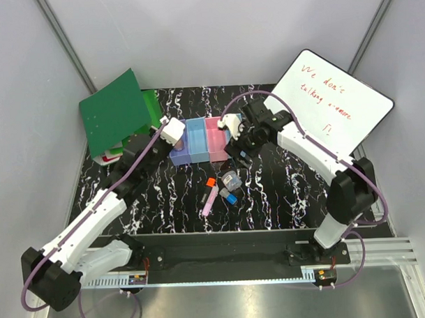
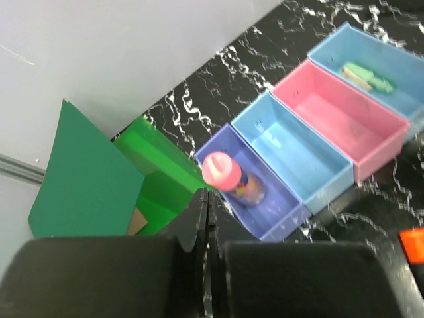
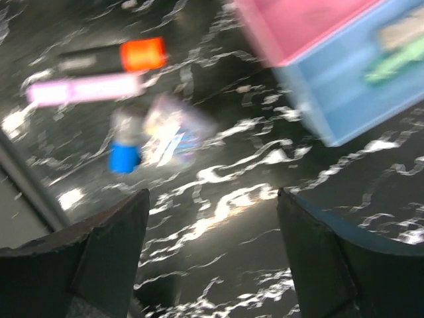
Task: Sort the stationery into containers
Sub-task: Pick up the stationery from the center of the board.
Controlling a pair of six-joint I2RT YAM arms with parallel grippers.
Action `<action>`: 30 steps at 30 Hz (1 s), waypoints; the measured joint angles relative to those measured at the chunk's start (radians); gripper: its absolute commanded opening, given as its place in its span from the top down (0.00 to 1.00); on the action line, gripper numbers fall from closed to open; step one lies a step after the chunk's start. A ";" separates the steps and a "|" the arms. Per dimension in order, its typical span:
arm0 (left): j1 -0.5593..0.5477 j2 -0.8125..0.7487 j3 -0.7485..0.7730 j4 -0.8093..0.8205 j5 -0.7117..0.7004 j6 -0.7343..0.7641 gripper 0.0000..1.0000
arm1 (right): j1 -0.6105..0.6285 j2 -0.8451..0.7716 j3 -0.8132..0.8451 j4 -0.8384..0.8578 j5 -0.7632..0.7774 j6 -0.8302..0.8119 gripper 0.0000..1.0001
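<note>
Left pincer [image 2: 207,199]: pressed together, empty, at 9 o'clock of purple-blue rectangular plastic bin [image 2: 278,225].
Right pincer [image 3: 212,199]: spread apart, empty, above black marbled table [image 1: 283,191].
Pink-capped round item [image 2: 222,170]: inside that bin.
Green highlighter [image 2: 371,78]: inside light-blue end bin [image 2: 397,63].
Pink marker [image 1: 209,201], orange-capped black marker [image 1: 210,182]: loose, 6 o'clock of bins.

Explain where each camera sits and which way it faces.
Top external: above and behind, looking down on the table; left arm and right arm show.
Left wrist: angled down at the containers; shut left hand shows.
Right wrist: low over loose stationery; open right hand shows.
Both wrist views share the pink bin.
</note>
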 measured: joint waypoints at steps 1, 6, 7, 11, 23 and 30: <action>-0.001 -0.016 -0.005 -0.013 0.005 0.006 1.00 | 0.021 -0.025 -0.025 -0.011 -0.008 -0.001 0.13; -0.003 -0.090 -0.021 -0.043 0.021 0.034 0.92 | 0.055 -0.049 -0.079 -0.022 -0.040 0.002 0.11; -0.003 -0.103 -0.023 -0.048 0.026 0.041 0.90 | 0.054 -0.044 -0.085 -0.022 -0.041 0.005 0.10; -0.007 -0.143 -0.031 -0.071 0.055 0.077 0.82 | 0.054 0.006 -0.089 -0.018 -0.049 0.013 0.05; -0.010 -0.233 -0.092 -0.143 0.186 0.182 0.09 | 0.106 0.193 -0.031 -0.015 -0.076 0.029 0.02; -0.010 -0.233 -0.108 -0.145 0.237 0.208 0.01 | 0.127 0.270 0.029 -0.005 -0.076 0.034 0.02</action>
